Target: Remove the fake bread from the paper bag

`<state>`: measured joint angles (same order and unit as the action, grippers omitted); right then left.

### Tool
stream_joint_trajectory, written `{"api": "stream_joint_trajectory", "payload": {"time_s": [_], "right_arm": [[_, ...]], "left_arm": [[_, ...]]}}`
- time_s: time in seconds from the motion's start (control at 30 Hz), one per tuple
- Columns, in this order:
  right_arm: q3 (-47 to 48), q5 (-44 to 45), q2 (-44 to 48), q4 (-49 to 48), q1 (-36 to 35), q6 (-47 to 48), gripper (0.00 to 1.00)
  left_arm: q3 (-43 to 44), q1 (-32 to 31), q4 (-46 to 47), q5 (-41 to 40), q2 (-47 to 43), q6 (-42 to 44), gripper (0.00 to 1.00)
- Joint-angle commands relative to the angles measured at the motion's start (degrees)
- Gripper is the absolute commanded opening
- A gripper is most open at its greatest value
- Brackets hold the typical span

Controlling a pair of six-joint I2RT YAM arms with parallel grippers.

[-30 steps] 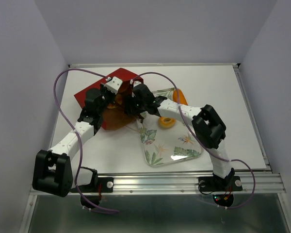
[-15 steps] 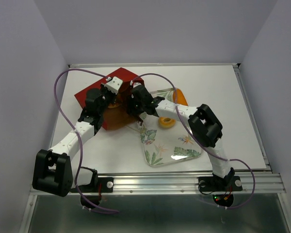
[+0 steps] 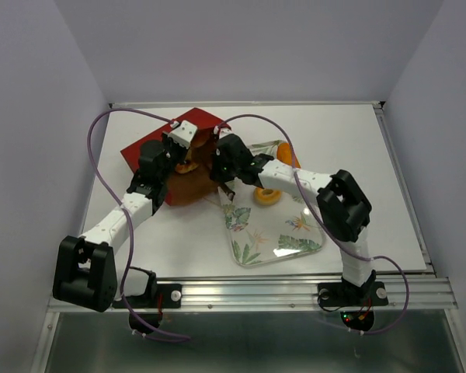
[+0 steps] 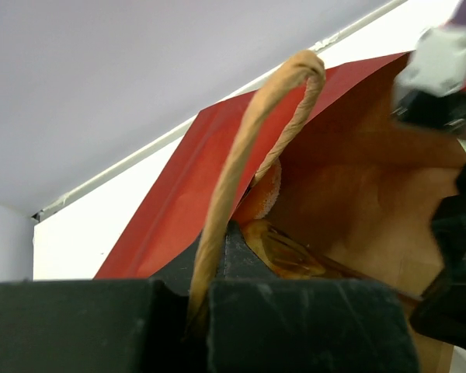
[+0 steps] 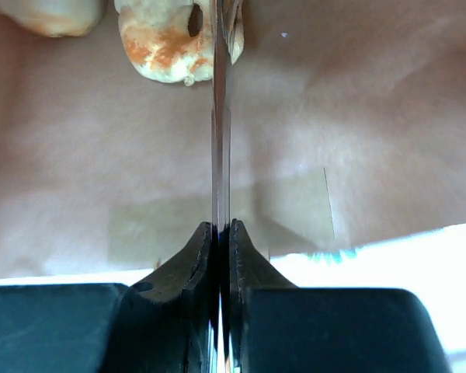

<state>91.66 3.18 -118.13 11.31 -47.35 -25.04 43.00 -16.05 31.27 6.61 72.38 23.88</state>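
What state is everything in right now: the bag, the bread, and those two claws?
paper bag: lying on its side, mouth open.
left gripper: shut on the twine handle.
right gripper: shut on the tongs.
bread in bag: still inside.
ring bun: out, lying on the tray.
loaf: out, at the tray's far corner.

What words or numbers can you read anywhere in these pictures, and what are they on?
None: no word, number or sign can be read in any view.
The bag is plain red outside and plain brown inside.
The tray shows only leaf pictures, no writing.
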Motion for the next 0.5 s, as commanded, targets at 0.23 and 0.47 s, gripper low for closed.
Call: {"api": "stream_joint_trajectory", "payload": {"time_s": [0.23,0.47], "right_arm": [[-14.1,-2.7,23.7,-3.5,-0.5,0.5,0.01],[-26.2,-7.8,40.3,2.2,-0.5,1.2,0.01]], "left_arm": [[2.5,-0.3,4.0,-5.0,-0.3,-1.4,0.00],[3.0,-0.3,4.1,-6.0,0.5,-0.6,0.00]]}}
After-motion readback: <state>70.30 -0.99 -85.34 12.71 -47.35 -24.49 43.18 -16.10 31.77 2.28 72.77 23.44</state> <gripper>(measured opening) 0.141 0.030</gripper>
